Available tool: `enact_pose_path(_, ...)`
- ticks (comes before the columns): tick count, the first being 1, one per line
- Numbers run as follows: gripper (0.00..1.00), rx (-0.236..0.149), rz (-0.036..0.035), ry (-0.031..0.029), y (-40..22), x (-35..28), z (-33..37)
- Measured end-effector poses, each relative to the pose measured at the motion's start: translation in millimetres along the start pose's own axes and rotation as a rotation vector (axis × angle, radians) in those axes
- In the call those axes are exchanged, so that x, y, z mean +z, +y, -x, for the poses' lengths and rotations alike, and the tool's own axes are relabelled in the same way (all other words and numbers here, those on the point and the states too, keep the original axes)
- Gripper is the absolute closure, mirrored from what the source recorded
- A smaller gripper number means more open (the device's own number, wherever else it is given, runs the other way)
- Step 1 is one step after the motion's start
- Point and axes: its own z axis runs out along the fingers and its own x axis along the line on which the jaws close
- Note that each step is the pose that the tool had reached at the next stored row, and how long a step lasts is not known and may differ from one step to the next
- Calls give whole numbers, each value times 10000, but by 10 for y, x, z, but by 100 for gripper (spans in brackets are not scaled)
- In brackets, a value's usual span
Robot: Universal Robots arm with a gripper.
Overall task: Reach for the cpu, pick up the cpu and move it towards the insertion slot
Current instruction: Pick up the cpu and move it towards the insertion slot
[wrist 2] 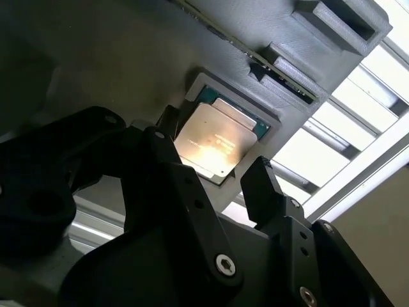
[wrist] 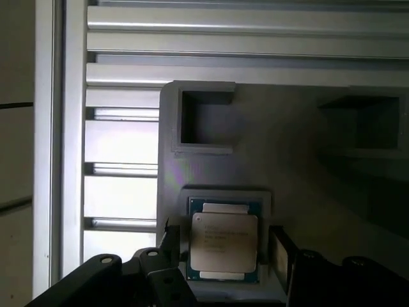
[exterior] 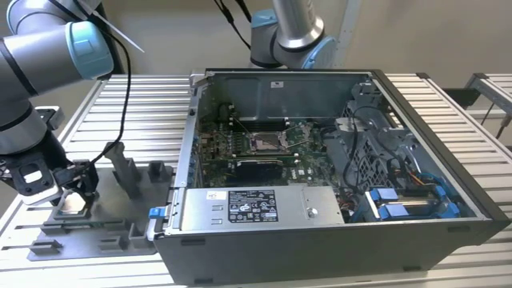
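Observation:
The cpu [exterior: 72, 204] is a small square chip with a silvery top. It lies flat in a recess of the grey fixture plate [exterior: 96, 241] at the exterior view's left. My gripper [exterior: 71, 193] hangs just above it and is open. In both wrist views the cpu [wrist 2: 217, 142] [wrist: 223, 242] sits between the two black fingers [wrist 2: 263, 182] [wrist: 281, 252], with a small gap on each side. The insertion slot [exterior: 265, 142], a silver-framed square socket on green board, lies inside the open computer case [exterior: 416, 180], far from the gripper.
The fixture plate carries upright grey blocks [exterior: 122, 168] and empty pockets [wrist: 206, 121] close to the gripper. The case wall [exterior: 189, 150] stands between fixture and socket. A second arm [exterior: 288, 30] rises behind the case. Ribbed aluminium table slats [exterior: 144, 108] run underneath.

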Motion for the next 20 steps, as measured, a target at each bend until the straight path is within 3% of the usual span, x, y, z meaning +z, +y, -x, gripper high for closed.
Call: enact_pose_path(20, 0, 0, 0, -1, -2, 51, 0)
